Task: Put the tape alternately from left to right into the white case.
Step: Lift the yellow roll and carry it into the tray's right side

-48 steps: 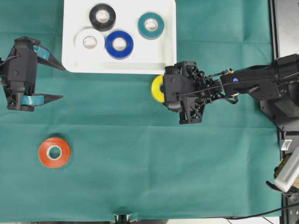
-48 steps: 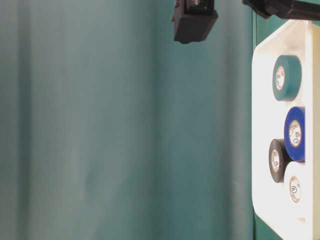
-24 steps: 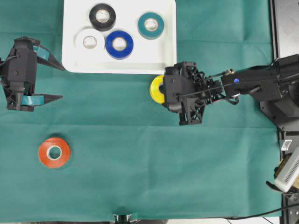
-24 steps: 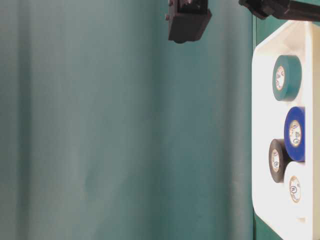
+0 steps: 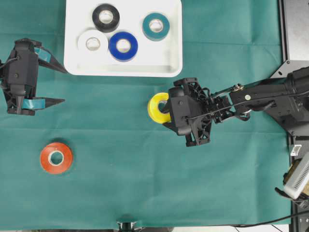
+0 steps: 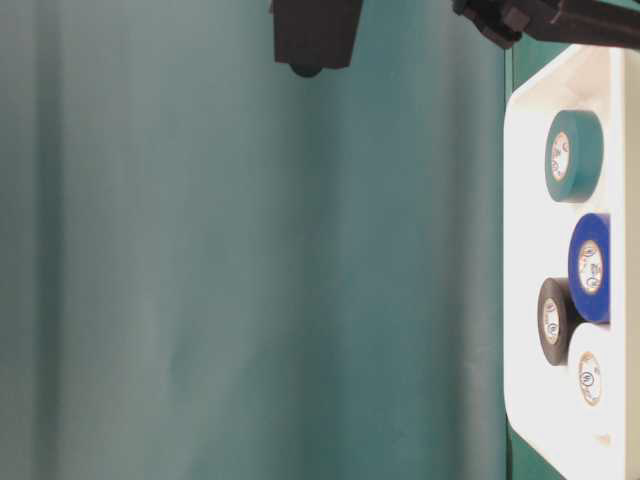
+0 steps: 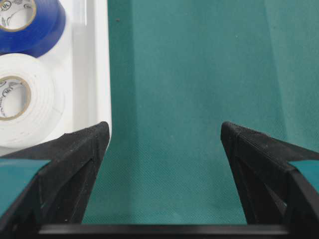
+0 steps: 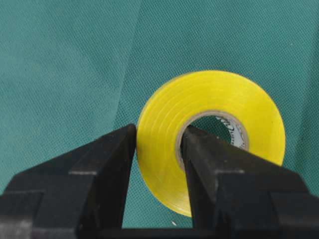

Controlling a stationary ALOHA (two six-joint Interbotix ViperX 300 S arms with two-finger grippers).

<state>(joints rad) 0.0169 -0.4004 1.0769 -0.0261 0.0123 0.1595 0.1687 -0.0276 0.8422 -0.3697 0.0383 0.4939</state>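
Note:
The yellow tape point(image 5: 155, 107) point(image 8: 249, 99) hangs over the green cloth below the white case point(image 5: 145, 60). My right gripper point(image 5: 164, 109) point(image 8: 158, 133) is shut on it, one finger through the core and one outside. Inside the case lie the black point(image 5: 105, 17), white point(image 5: 92, 43), blue point(image 5: 123, 45) and teal point(image 5: 156, 26) rolls. The red roll point(image 5: 56, 157) lies flat on the cloth at front left. My left gripper point(image 5: 61, 86) point(image 7: 164, 128) stands open and holds nothing, just left of the case's rim point(image 7: 99, 59); the white roll point(image 7: 30, 99) and blue roll point(image 7: 35, 25) show beside it.
A green cloth point(image 5: 145, 183) covers the table. A black frame point(image 5: 294, 29) runs along the right edge, with a pale device point(image 5: 299, 176) at the lower right. The table-level view shows the case point(image 6: 520, 200) side-on and part of my right arm point(image 6: 310, 35) at the top.
My right gripper has carried the yellow roll left and toward the front, away from the case's lower right corner. The left arm has not moved.

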